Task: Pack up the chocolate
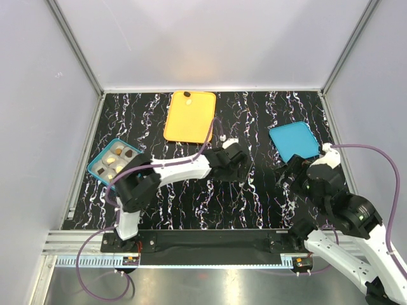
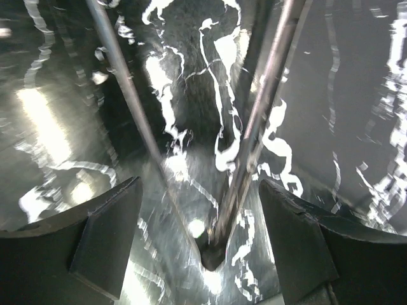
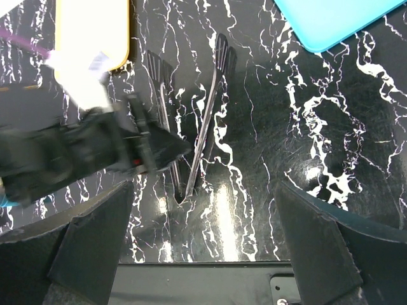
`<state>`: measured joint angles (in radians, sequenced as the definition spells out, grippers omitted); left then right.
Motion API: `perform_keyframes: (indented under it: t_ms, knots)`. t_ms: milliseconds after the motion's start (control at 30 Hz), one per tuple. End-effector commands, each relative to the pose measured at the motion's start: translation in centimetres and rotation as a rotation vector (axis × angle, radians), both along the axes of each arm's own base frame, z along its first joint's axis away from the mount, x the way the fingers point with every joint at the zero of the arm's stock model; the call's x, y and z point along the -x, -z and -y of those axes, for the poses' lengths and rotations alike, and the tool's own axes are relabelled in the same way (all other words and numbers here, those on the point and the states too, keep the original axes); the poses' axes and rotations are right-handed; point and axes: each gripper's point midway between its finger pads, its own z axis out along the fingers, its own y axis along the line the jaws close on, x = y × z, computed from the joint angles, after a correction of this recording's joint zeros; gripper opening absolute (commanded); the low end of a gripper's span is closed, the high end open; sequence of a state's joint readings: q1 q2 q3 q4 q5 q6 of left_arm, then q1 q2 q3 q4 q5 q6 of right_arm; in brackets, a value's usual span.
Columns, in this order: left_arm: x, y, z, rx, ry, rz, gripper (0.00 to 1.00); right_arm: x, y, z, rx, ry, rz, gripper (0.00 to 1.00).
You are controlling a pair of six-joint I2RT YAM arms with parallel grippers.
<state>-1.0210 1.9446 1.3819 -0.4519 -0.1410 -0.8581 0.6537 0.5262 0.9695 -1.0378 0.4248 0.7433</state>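
Observation:
Several chocolates [image 1: 119,159], dark and pale, sit in the teal compartmented box [image 1: 95,166] at the left. A dark chocolate [image 1: 187,94] lies at the far edge of the orange tray [image 1: 189,121]. My left gripper [image 1: 234,162] is open over the middle of the table. In the left wrist view its fingers [image 2: 108,235] stand on either side of the hinge end of metal tongs [image 2: 251,140] lying on the table, and my left gripper [image 2: 200,190] holds nothing. My right gripper [image 3: 205,190] is open and empty, to the right of the tongs [image 3: 206,121].
A teal lid [image 1: 294,141] lies at the right, also in the right wrist view [image 3: 331,19]. The orange tray's corner [image 3: 89,32] shows beyond the left arm [image 3: 76,155]. Grey walls enclose the black marbled table [image 1: 191,203].

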Motion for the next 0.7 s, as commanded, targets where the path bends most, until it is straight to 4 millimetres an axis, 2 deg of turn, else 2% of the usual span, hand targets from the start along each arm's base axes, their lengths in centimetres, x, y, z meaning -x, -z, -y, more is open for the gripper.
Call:
perform_keyframes:
  t_ms: [0, 33, 67, 100, 133, 167, 233, 267, 333, 367, 433, 467, 500, 567, 633, 667]
  knots:
    - [-1.9, -9.6, -1.0, 0.134, -0.026, 0.213, 0.8, -0.8, -0.6, -1.0, -0.041, 0.013, -0.007, 0.99]
    - [-1.9, -10.8, -1.7, 0.13, -0.01, 0.251, 0.8, -1.0, -0.8, -1.2, -0.045, 0.014, -0.008, 0.98]
    - [-1.6, -13.0, -3.0, 0.149, -0.009, 0.293, 0.8, -1.3, -0.6, -1.5, -0.041, 0.013, -0.019, 0.97]
    - [-1.8, -14.1, -4.2, 0.128, -0.01, 0.34, 0.82, -1.9, -1.0, -2.0, -0.048, 0.005, -0.004, 0.96]
    - [-1.6, -15.1, -5.1, 0.125, -0.013, 0.366, 0.83, -2.3, -0.9, -2.2, -0.043, 0.009, -0.003, 0.9]
    - [-0.9, -16.7, -6.9, 0.134, -0.019, 0.395, 0.85, -3.0, -0.4, -2.4, -0.017, 0.021, -0.015, 0.86]
    - [-0.3, -17.8, -9.2, 0.121, -0.024, 0.44, 0.96, -4.4, 0.2, -2.9, 0.01, 0.032, -0.012, 0.75]
    - [0.5, -18.6, -11.0, 0.134, -0.036, 0.469, 0.99, -5.3, 1.2, -2.9, 0.066, 0.051, -0.038, 0.71]
    - [1.4, -19.0, -12.8, 0.144, -0.037, 0.489, 0.99, -6.8, 2.0, -3.6, 0.092, 0.061, -0.045, 0.67]
    - [2.3, -19.1, -14.4, 0.159, -0.04, 0.503, 0.99, -7.9, 3.4, -4.2, 0.123, 0.059, -0.089, 0.63]
    - [3.2, -18.9, -15.9, 0.168, -0.039, 0.513, 0.99, -9.6, 4.6, -4.8, 0.134, 0.067, -0.113, 0.57]
    - [3.9, -18.8, -17.1, 0.182, -0.041, 0.526, 0.99, -10.3, 6.6, -5.5, 0.146, 0.055, -0.181, 0.56]
    - [4.2, -18.7, -17.8, 0.183, -0.043, 0.533, 0.99, -11.7, 7.3, -4.7, 0.121, 0.087, -0.2, 0.52]
    - [5.1, -18.1, -19.6, 0.181, -0.05, 0.548, 0.99, -13.0, 10.0, -4.3, 0.105, 0.096, -0.28, 0.5]
    - [5.6, -17.2, -20.9, 0.156, -0.038, 0.562, 0.99, -14.4, 11.5, -3.6, 0.085, 0.112, -0.304, 0.48]
    - [5.9, -17.6, -21.7, 0.171, -0.045, 0.582, 0.99, -15.0, 12.8, -3.2, 0.12, 0.123, -0.337, 0.48]
